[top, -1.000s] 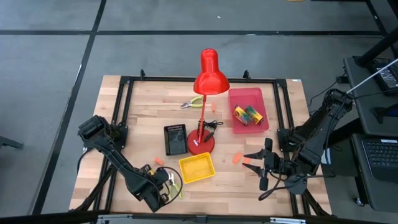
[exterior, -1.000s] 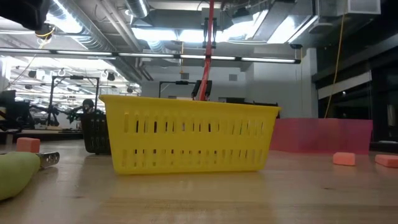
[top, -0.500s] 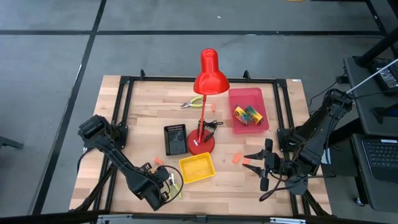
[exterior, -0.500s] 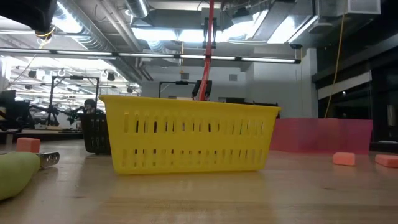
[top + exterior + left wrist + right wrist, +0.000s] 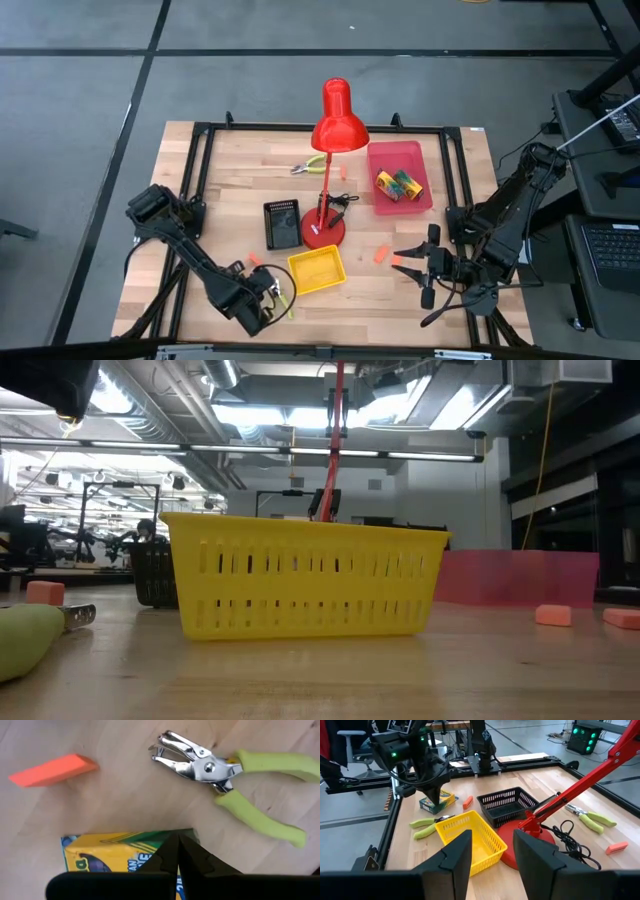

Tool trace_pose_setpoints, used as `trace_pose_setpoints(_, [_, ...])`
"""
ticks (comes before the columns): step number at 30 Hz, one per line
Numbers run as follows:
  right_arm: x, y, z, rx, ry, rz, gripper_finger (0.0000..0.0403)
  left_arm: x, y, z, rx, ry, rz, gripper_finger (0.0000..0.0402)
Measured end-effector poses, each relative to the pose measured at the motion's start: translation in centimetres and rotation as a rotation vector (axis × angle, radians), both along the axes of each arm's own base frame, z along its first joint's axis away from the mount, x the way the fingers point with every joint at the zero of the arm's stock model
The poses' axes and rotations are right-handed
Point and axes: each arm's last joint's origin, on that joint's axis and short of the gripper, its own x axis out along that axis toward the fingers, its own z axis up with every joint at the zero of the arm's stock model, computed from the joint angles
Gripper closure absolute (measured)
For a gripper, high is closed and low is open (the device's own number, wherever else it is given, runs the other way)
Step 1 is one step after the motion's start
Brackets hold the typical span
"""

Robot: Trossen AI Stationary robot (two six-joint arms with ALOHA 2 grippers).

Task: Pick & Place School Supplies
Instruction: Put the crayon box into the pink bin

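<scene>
— Where's the left gripper (image 5: 262,298) now?

— Down by the table's (image 5: 240,170) near edge, toward the left corner. Fingers pressed together, tips poised over a crayon box (image 5: 125,860) lying flat there. I can't tell if they touch it.

— Anything beside it?

— Pliers (image 5: 230,780) with yellow-green handles just beside the box, and an orange piece (image 5: 52,770) close by. The yellow tray (image 5: 316,270) sits next to them.

— And the right gripper (image 5: 418,270)?

— Near the front right corner, fingers spread, holding nothing. Two orange pieces (image 5: 387,257) lie just by it.

— The rest?

— More crayon boxes (image 5: 399,184) in the pink tray (image 5: 380,205) by the right edge. Second pliers (image 5: 310,165) toward the far edge, behind the red lamp (image 5: 335,120).
</scene>
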Motion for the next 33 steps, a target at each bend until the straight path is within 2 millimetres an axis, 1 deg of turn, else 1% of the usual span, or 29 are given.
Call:
trace_pose_setpoints(10, [0.01, 0.01, -0.02, 0.005, -0.001, -0.003, 0.0256, -0.03, -0.19, -0.35, 0.023, -0.019, 0.014, 0.04])
trace_pose_setpoints(24, [0.0, 0.0, -0.03, 0.004, 0.0, -0.002, 0.0256, 0.04, -0.11, -0.33, 0.05, -0.046, 0.016, 0.04])
trace_pose_setpoints(27, [-0.01, 0.01, -0.03, 0.004, 0.0, -0.001, 0.0256, 0.02, -0.15, -0.34, 0.038, -0.035, 0.016, 0.04])
trace_pose_setpoints(33, [-0.01, 0.01, -0.03, 0.004, 0.0, -0.002, 0.0256, -0.63, -0.8, -0.38, 0.0, -0.006, 0.023, 0.04])
